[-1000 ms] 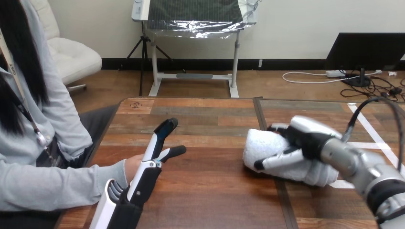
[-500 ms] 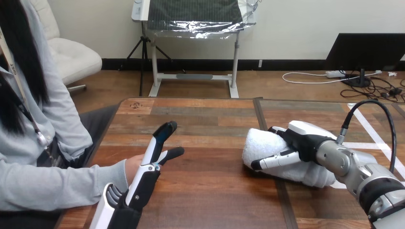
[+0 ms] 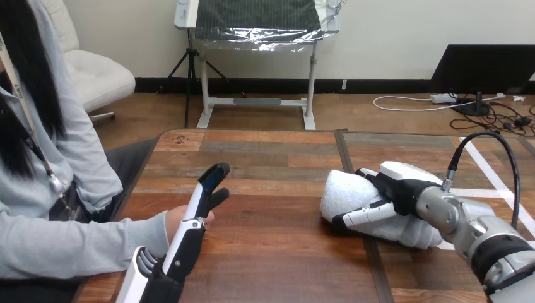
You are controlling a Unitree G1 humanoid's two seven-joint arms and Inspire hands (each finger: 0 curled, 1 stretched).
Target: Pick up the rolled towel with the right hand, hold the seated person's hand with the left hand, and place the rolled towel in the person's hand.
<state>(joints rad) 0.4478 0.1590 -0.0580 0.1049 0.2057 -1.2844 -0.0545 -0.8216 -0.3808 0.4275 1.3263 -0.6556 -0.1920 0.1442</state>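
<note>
The white rolled towel [image 3: 344, 192] lies on the wooden table [image 3: 271, 252] right of the middle. My right hand [image 3: 404, 186] is on it, fingers curled over its top and the thumb pressed along its near side. At the lower left my left hand [image 3: 186, 243] stands on edge with straight fingers pointing away from me. The person's hand [image 3: 173, 221] is held up above the table right against its left side, touching it and partly hidden behind it. I see no finger or thumb curled round the person's hand.
The person's grey-sleeved forearm [image 3: 63, 246] reaches over the table's left edge. White tape lines [image 3: 486, 170] mark the table at the far right. Bare wood lies between my two hands.
My left hand has shifted slightly left. My right hand has settled lower over the towel, which stays on the table.
</note>
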